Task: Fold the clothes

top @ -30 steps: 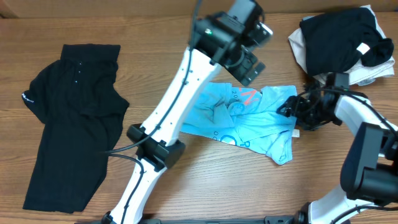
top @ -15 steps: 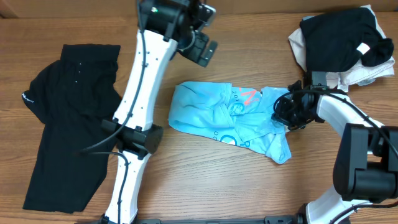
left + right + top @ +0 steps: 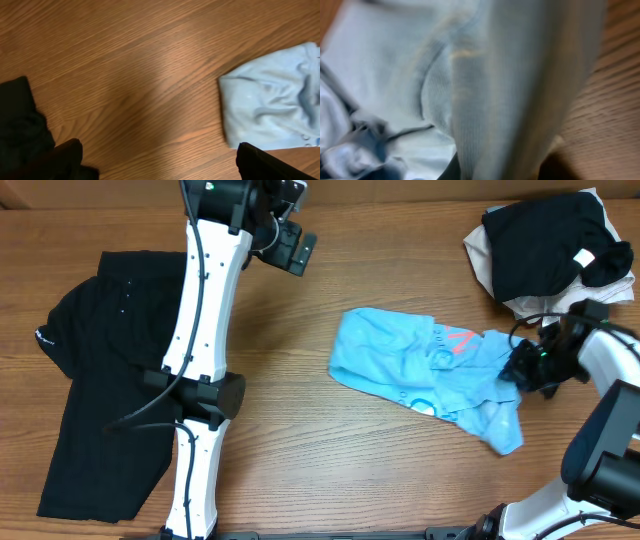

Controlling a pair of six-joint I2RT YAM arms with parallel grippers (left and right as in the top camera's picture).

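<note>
The clothes, a crumpled light blue T-shirt point(image 3: 420, 365) with white lettering and a pink-red mark, lie right of the table's middle. My right gripper point(image 3: 525, 370) is shut on the shirt's right edge, and a fold of blue fabric point(image 3: 485, 85) fills the right wrist view and hides the jaws. My left gripper point(image 3: 292, 246) hangs open over bare wood at the back left, well apart from the shirt. In the left wrist view its fingertips point(image 3: 62, 160) stand wide with only wood between them, and the shirt's left end point(image 3: 270, 107) lies off to the right.
A black garment point(image 3: 110, 390) lies spread at the table's left, and its edge point(image 3: 20, 125) shows in the left wrist view. A pile of black and white clothes point(image 3: 550, 250) sits at the back right corner. The left arm's white links point(image 3: 195, 360) stand over the left-centre.
My right gripper has shut on the shirt's right edge and dragged the shirt to the right. My left arm has swung left and back, away from the shirt, still open.
</note>
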